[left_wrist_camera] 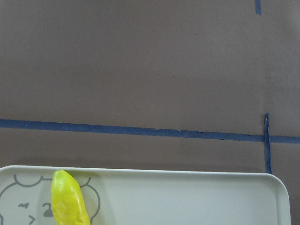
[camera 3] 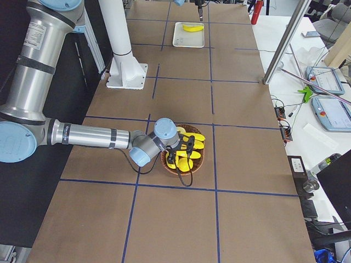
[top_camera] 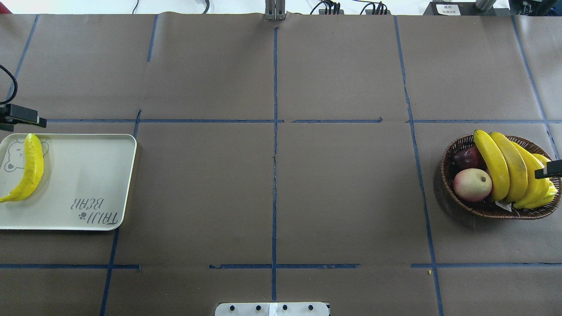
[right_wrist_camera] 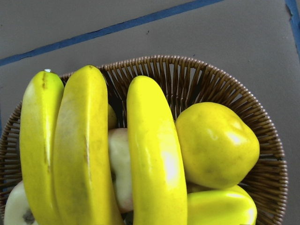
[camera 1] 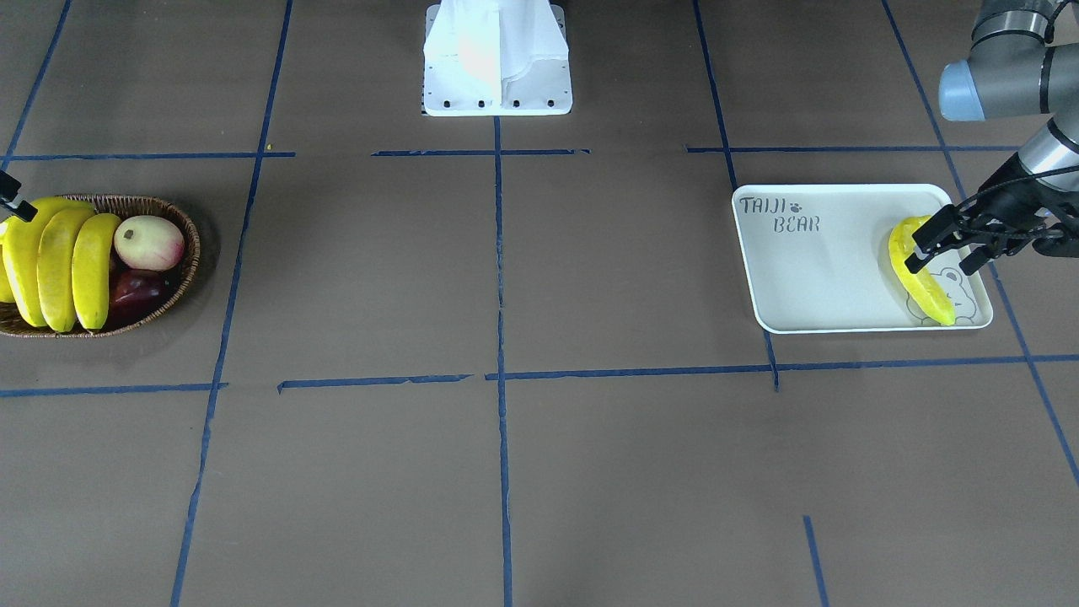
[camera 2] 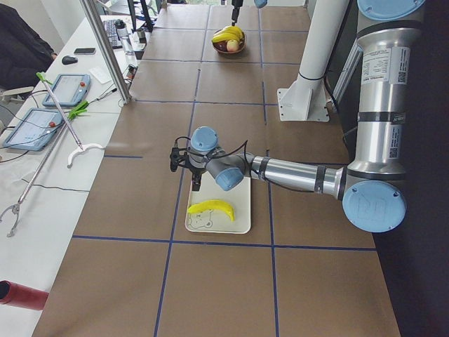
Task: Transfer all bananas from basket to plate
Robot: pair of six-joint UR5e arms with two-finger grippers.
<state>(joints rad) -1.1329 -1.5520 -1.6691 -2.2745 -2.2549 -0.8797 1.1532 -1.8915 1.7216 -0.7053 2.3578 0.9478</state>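
right gripper [top_camera: 546,170] over curved yellow bananas [top_camera: 505,166], crosswise in brown wicker basket [top_camera: 472,207] | grip: nothing | left gripper [camera 1: 941,257]: spread (over white rectangular plate [camera 1: 826,278])

Bananas [top_camera: 494,164] are yellow, basket [top_camera: 472,206] woven brown, plate [top_camera: 88,175] white with grey bear outline [top_camera: 14,154].

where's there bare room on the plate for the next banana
The plate is bare from the lone banana at the bear-outline end across to the TAIJI BEAR lettering. The left gripper hovers by that banana's tip. The basket is packed: remaining bananas, a peach, the right gripper over them.
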